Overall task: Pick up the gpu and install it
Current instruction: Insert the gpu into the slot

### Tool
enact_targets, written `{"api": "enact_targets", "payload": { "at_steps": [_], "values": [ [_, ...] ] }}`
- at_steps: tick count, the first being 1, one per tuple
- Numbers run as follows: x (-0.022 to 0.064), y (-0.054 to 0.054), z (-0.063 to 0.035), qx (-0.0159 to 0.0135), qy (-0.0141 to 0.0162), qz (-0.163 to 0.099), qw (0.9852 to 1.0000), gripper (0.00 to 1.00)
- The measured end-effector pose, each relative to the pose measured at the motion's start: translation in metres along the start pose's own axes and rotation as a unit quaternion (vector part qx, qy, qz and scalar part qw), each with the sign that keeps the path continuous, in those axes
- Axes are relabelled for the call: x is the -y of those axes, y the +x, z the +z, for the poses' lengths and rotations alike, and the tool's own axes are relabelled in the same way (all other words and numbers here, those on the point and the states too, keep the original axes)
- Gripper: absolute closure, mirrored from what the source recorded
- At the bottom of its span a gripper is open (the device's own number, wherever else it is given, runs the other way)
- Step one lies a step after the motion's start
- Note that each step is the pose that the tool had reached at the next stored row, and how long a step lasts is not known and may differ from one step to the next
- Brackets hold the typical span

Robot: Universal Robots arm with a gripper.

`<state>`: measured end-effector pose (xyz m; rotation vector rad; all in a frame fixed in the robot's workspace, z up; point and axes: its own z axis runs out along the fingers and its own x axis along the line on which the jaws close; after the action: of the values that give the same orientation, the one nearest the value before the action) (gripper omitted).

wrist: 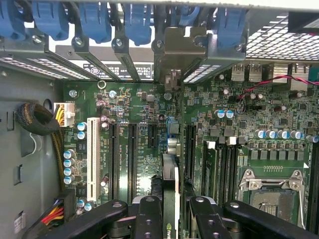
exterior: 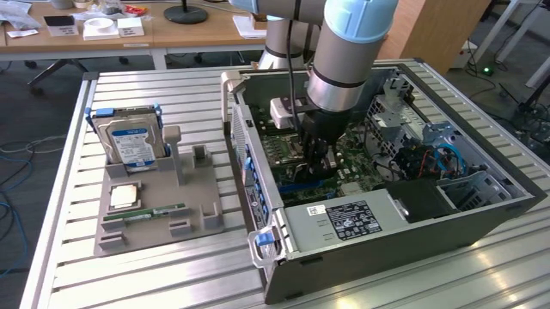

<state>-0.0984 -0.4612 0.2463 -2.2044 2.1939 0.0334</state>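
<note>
Claw [wrist: 172, 209] is down inside the open PC case [exterior: 387, 238], which lies on its side on the slatted bench [exterior: 172, 277]. Claw is clenched on the gpu [wrist: 169, 184]: the two dark fingers [wrist: 149, 214] sit on either side of the card, which shows edge-on between them. The gpu is therefore in the claw, over the motherboard [wrist: 139, 99], not on the grey fixture tray [exterior: 146, 225]. The tray carries the hard drive [exterior: 129, 143], the CPU [exterior: 125, 195] and the RAM stick [exterior: 144, 213], well apart from the case on the exterior view's left. Key relation: the card's long axis runs straight away from the claw toward the rear slot openings of the case, parallel to the row of expansion slots. Its silvery bracket [wrist: 174, 50] is at the far end, up against the rear wall between the blue retaining clips. In the wrist view the card's edge lies between the short black slot [wrist: 152, 134] and the long black slot [wrist: 190, 149], closer to the long one. Judgement: the card is lined up lengthwise with the slots. The frames do not show whether its edge connector is hovering above a slot, touching it or already seated in it. The arm stands nearly vertical over the board in the exterior view.
</note>
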Motion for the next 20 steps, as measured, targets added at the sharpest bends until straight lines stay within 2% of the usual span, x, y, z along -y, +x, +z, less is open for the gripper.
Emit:
{"api": "enact_targets", "payload": {
  "at_steps": [13,20],
  "values": [
    [0.0,0.0,0.0013,-0.0002,0.0,0.0,1.0,0.74],
    [0.0,-0.0001,-0.0025,0.0,0.0,0.0,1.0,0.74]
  ]
}}
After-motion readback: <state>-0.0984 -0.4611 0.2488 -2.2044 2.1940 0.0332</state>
